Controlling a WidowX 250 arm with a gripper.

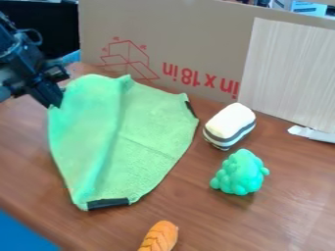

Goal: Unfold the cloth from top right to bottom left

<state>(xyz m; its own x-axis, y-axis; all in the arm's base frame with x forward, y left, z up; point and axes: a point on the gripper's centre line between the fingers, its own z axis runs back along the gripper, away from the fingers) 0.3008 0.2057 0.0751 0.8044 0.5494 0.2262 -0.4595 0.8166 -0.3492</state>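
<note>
The black gripper (pixel 54 98) is at the upper left, low over the table and right against the left edge of the green cloth (pixel 147 142). It holds the cloth there. The cloth lies spread over the left and middle of the table, with a raised ridge running from its top edge down toward its bottom end. One dark patch shows at the bottom end and another on the upper right edge.
Right of the cloth are a white and grey striped block (pixel 229 125) and a green bumpy toy (pixel 240 172). An orange braided toy (pixel 159 237) lies at the front edge of view. A cardboard panel (pixel 196 34) stands along the back of the table (pixel 288 206).
</note>
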